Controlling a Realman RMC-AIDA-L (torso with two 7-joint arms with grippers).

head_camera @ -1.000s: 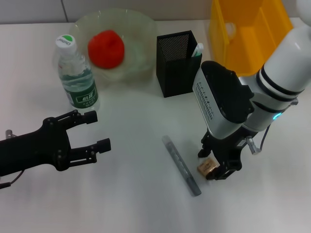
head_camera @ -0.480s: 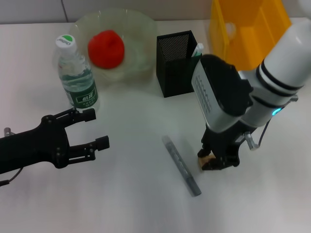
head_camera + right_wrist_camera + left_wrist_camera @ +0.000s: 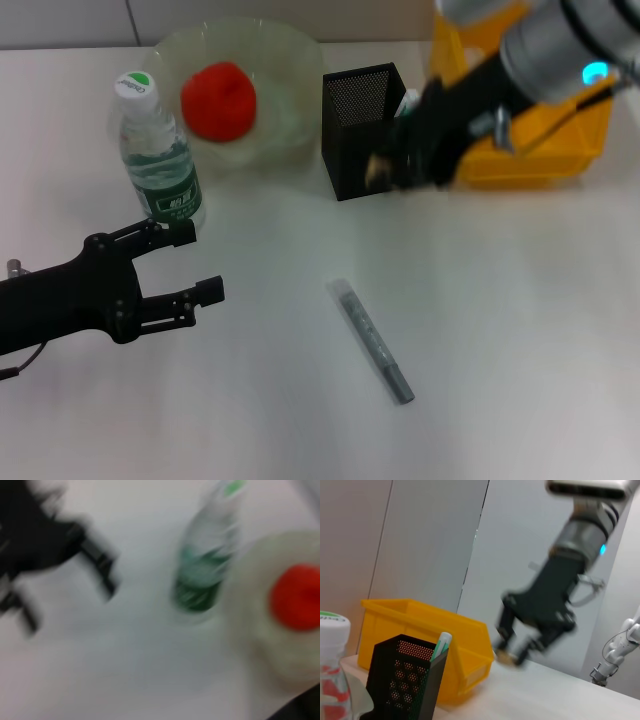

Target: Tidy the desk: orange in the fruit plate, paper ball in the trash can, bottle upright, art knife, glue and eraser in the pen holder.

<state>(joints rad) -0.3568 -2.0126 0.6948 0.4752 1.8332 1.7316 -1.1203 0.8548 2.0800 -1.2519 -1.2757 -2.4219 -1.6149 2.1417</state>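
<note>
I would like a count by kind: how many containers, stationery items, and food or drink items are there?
Containers: 3 (fruit plate, pen holder, trash can)
Stationery: 3 (art knife, glue, eraser in the right pincer)
Food or drink: 2 (orange, bottle)
Total: 8

Open desk (image 3: 520, 300) lies around the art knife; bottle (image 3: 158, 158), fruit plate (image 3: 285, 90), pen holder (image 3: 362, 118) and trash can (image 3: 520, 90) crowd the far edge.

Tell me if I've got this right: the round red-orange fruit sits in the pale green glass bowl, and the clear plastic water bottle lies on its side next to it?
Not quite. The clear plastic water bottle stands upright, cap on top, as the head view shows. The round red-orange fruit does sit in the pale green glass bowl, beside the bottle.
</note>
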